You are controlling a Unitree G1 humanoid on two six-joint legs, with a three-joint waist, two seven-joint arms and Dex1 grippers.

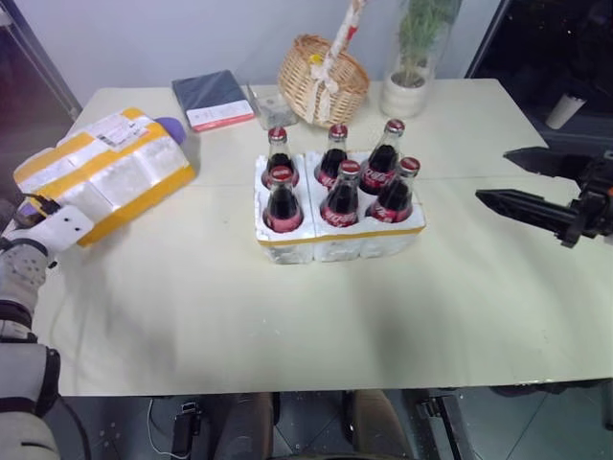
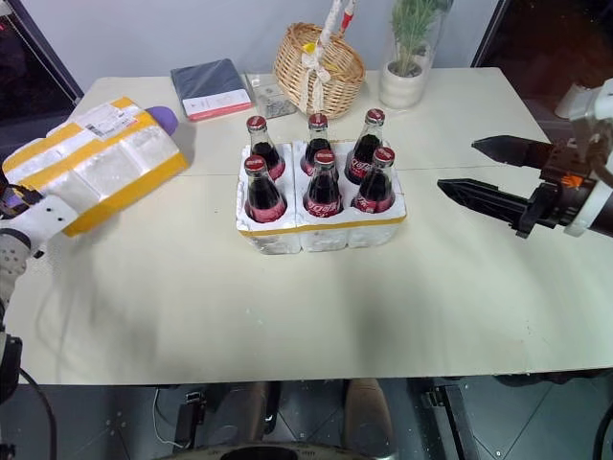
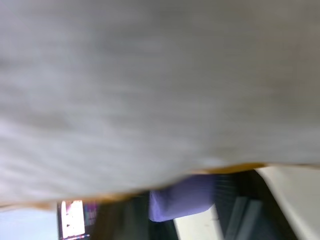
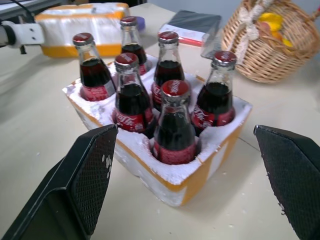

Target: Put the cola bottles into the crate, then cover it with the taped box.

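Cola bottles: six small glass bottles of dark cola (image 1: 340, 196) with red caps and red labels stand upright, one in each well of the crate, in two rows of three.
Crate: my low white foam tray (image 1: 287, 244) with a yellow tape band sits mid-table, in front of the wicker basket (image 1: 322, 81).
Taped box: the large white foam box wrapped in yellow tape stripes (image 1: 105, 172), shipping label up, lies at the table's left end, well apart from the crate.
Left claw: my left gripper (image 2: 11, 203) sits at the near left corner of the taped box, fingers drawn together; whether they actually pinch the box I cannot tell.
Right claw: my right gripper (image 1: 522, 182) hovers right of the crate, its two black fingers spread wide, holding nothing.
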